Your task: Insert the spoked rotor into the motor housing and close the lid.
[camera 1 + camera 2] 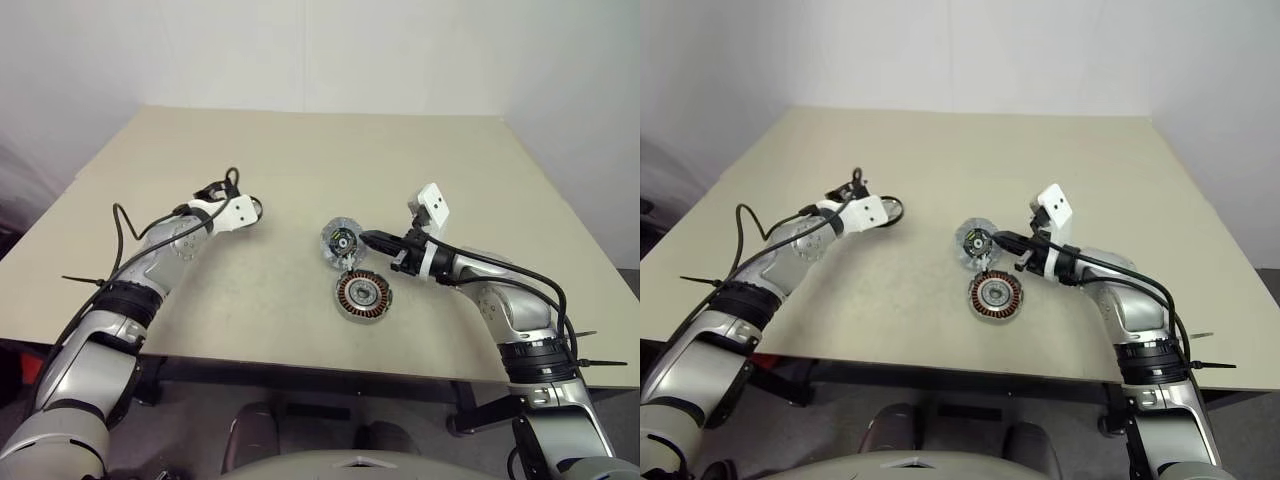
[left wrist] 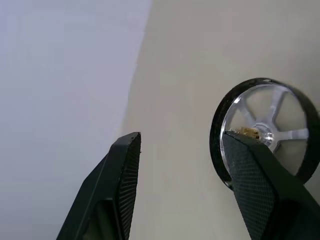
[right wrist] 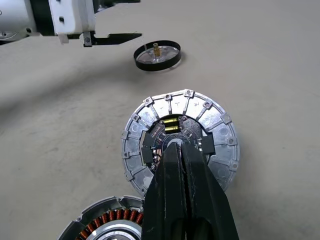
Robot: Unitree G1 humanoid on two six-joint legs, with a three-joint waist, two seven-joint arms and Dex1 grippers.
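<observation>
The step in hand looks like picking up the spoked rotor [image 3: 157,55], which lies flat on the table [image 1: 300,150] with its brass hub pointing up, just beside the left gripper [image 1: 252,209] and well apart from the other parts. That gripper's jaws stand partly open with nothing between them; in the left wrist view one finger [image 2: 260,185] overlaps the rotor's rim while the other stands clear over bare table. To do this well, I judge the jaws should straddle the black rim across its width and close on the rim rather than on the thin silver spokes, keeping the disc level so it can later drop squarely over the windings. The motor housing [image 1: 362,295] sits open near the table's front edge, copper windings facing up, and the lid [image 1: 339,240] rises tilted from its far edge, green-and-black centre showing. The right gripper [image 1: 366,239] has its jaws shut, their tip at the lid's face and seemingly propping it open, though I cannot tell whether they touch; it should hold steady so the housing's mouth stays clear. By count: one rotor, one housing, one lid, two grippers.
</observation>
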